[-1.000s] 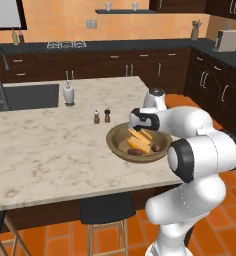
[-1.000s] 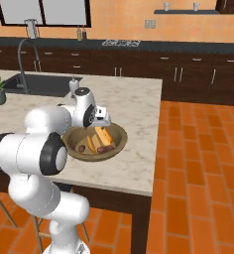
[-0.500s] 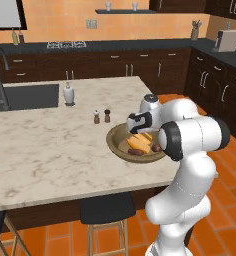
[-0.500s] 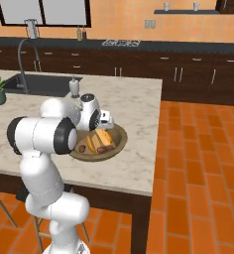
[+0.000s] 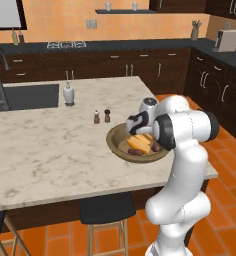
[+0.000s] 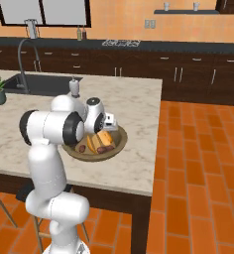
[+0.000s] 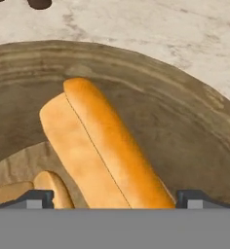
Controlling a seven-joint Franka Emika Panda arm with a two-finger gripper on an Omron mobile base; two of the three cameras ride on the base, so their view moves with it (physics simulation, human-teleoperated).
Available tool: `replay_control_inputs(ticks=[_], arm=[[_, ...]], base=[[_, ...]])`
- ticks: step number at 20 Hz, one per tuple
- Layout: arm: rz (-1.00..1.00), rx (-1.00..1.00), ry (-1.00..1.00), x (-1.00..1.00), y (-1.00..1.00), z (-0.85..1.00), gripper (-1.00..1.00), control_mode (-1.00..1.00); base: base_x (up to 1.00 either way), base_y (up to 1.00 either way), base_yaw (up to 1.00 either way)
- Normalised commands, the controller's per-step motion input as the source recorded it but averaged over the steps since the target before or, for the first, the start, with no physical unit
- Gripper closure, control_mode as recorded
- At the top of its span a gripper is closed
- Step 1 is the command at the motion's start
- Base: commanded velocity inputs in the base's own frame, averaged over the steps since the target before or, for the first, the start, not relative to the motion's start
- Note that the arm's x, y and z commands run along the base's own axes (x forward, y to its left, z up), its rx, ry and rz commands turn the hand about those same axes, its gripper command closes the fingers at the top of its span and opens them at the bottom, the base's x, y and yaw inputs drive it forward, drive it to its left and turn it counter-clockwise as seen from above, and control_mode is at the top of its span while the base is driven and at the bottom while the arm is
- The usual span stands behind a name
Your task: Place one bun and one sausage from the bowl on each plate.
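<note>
Left base view: the white arm's two-finger gripper (image 5: 133, 125) is poised at the rim of the wide olive-brown wooden bowl (image 5: 115, 144) on the marble island counter (image 5: 50, 150), where golden buns (image 5: 139, 143) and dark brown sausages (image 5: 136, 151) are heaped together.

Right base view: the gripper (image 6: 109, 123) is seen just above the bowl (image 6: 120, 144), buns (image 6: 100, 141) and a sausage (image 6: 105, 148) lying beneath it.

Hand view: the jaws are spread wide, and a long split golden bun (image 7: 102, 146) is framed between the fingertips (image 7: 34, 198), its long axis angled across the gap, so some wrist rotation is judged necessary before a pinch.
</note>
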Motion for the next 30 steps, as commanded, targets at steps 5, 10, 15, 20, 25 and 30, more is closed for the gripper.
replay_control_inputs(ticks=[5, 10, 15, 20, 25, 30], arm=[[0.0, 0.0, 0.01, 0.36, 0.0, -0.23, -1.0, -1.0], [0.0, 0.0, 0.03, 0.27, -0.06, -0.26, -1.0, -1.0], [0.0, 0.0, -0.04, -0.13, -0.06, -0.19, -1.0, -1.0], [0.0, 0.0, -0.18, -0.26, 0.0, -0.24, 1.0, -1.0], [0.0, 0.0, -0.15, -0.17, 0.01, -0.1, 1.0, -1.0], [0.02, -0.04, -0.05, -0.37, 0.07, 0.54, 1.0, -1.0]], base=[[0.0, 0.0, 0.0], [0.0, 0.0, 0.0], [0.0, 0.0, 0.0], [0.0, 0.0, 0.0], [0.0, 0.0, 0.0], [0.0, 0.0, 0.0]])
